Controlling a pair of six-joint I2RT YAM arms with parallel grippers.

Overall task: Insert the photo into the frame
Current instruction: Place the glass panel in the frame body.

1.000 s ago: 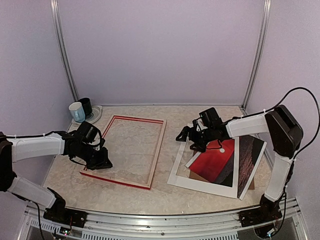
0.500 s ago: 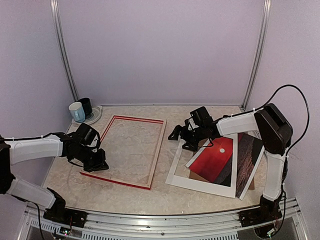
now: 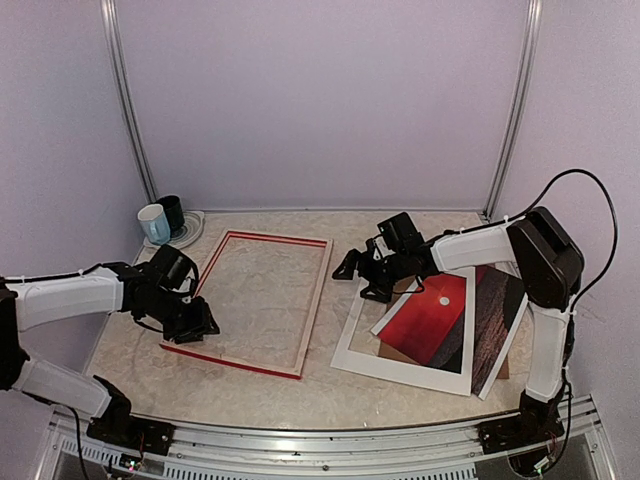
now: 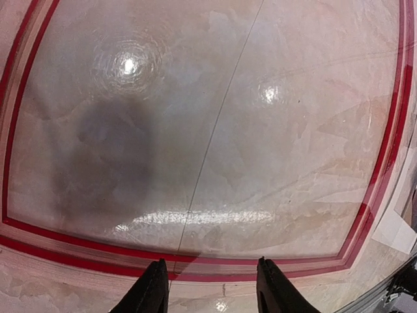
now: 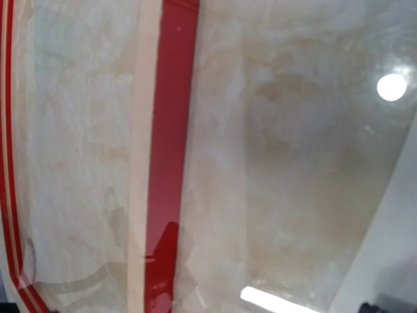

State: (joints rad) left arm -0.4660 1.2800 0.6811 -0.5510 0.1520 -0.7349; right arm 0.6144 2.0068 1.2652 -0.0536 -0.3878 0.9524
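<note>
ok so the frame (image 3: 314, 308) is lying flat on the table (image 3: 420, 228), left of centre, pale wood face up w/ red on the side edges. Thru the opening u just see the marbled tabletop plus some glare. L gripper (image 3: 197, 326) is down at the frame's near-left corner. On its wrist cam the fingers (image 4: 151, 291) are apart w/ a clear gap btwn them and nothing pinched, tips right at the red near rail. The photo (image 3: 430, 325) is over on the right side, well apart from the frame. It's the red sky w/ the lil white sun, lying skewed under a white mat (image 3: 395, 372), not lined up w/ it. A bit of brown board (image 3: 390, 350) pokes out under the photo's near-left edge, and its dark brownish part sticks out past the mat's right strip. R gripper (image 3: 358, 280) hangs over the gap btwn frame and mat, by the mat's far-left corner, fingers spread wide, holding nothing. Whether it touches the mat, can't tell. Its wrist cam is blurry: the frame's red + pale rail runs top to bottom and there's a strip of white mat at the right edge. Far-left table corner has a pale mug (image 3: 153, 223) just beside a dark mug (image 3: 172, 212), w/ a small round plate (image 3: 192, 230) there too.
</note>
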